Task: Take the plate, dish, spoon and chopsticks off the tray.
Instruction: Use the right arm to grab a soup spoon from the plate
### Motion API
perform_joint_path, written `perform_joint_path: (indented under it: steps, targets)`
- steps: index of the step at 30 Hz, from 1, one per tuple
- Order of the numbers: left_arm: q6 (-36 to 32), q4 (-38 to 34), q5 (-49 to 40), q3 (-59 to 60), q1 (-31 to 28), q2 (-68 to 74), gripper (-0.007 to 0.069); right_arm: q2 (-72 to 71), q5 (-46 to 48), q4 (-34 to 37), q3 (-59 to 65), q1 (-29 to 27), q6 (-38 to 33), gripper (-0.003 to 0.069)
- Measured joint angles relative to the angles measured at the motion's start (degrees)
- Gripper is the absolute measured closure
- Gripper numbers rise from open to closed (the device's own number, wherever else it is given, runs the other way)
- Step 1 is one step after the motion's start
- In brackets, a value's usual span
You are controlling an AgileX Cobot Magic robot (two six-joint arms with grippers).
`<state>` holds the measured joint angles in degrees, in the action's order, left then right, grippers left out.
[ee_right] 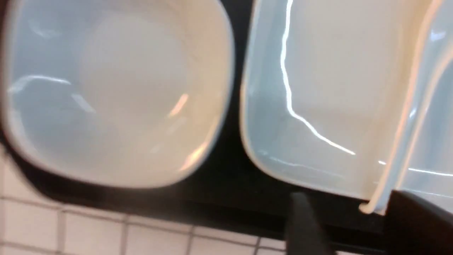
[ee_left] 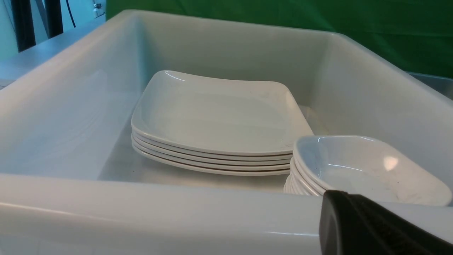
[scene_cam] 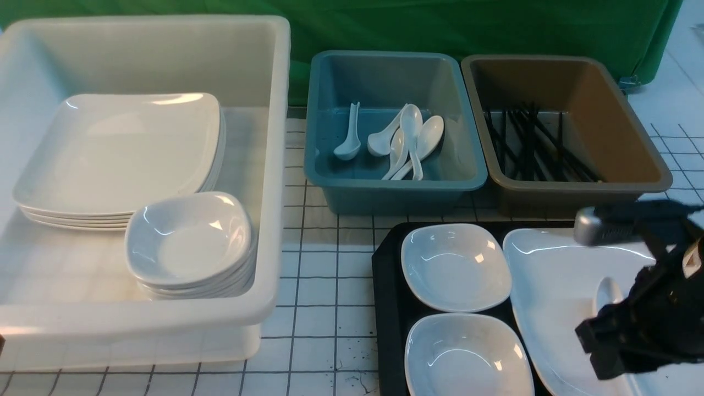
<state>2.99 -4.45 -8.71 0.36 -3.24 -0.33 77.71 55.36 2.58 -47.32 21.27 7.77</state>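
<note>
Right pincer: over the tray (scene_cam: pixel 388 330), and here the right pincer (ee_right: pixel 348 198) stands open, a clear gap showing between its two fingertips.
Grip: nothing is clamped in that gap; the handle end of the spoon (scene_cam: pixel 606 292) sits right by one fingertip, though whether they touch, nobody can tell from here.
Left pincer: over at the near wall of the white bin (ee_left: pixel 159 209), the left pincer (ee_left: pixel 345 200) is closed, only its dark tip showing, and it appears to hold nothing.
Spoon: there it is, over the plate (scene_cam: pixel 550 286), its bowl toward the tray's far edge and part of it hidden behind the right pincer.
Plate: broad and white, lying on the tray to the right of the dishes, its far side up by the tray's far edge.
Dishes: two of them on the tray, a far dish (scene_cam: pixel 456 268) by the far left cut corner and a near dish (scene_cam: pixel 468 357) along the left edge.
White bin: a stack of large plates (scene_cam: pixel 121 154), with a stack of small dishes (scene_cam: pixel 190 239) at the near right corner.
Blue tub: beyond the tray, the blue tub (scene_cam: pixel 396 190) carries several white spoons (scene_cam: pixel 411 129).
Brown tub: alongside it, the brown tub (scene_cam: pixel 583 190) holds a jumble of black chopsticks (scene_cam: pixel 531 143).
</note>
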Motion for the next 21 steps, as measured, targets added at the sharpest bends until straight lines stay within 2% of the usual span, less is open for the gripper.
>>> perform_joint_path:
  steps: [4, 16, 19, 21]
  targets:
    - [0.0, 0.0, 0.0, 0.0, 0.0, 0.0, 0.062, 3.4, -4.5, -4.3, 2.3, -0.8, 3.5, 0.0244]
    - [0.0, 0.0, 0.0, 0.0, 0.0, 0.0, 0.062, 14.1, -11.1, -6.0, 2.3, -4.5, 5.5, 0.0236]
    - [0.0, 0.0, 0.0, 0.0, 0.0, 0.0, 0.062, 14.6, -11.7, -6.0, 2.3, -4.5, 5.1, 0.0288]
    - [0.0, 0.0, 0.0, 0.0, 0.0, 0.0, 0.062, 14.8, -11.8, -5.2, 2.3, -4.5, 2.9, 0.0412]
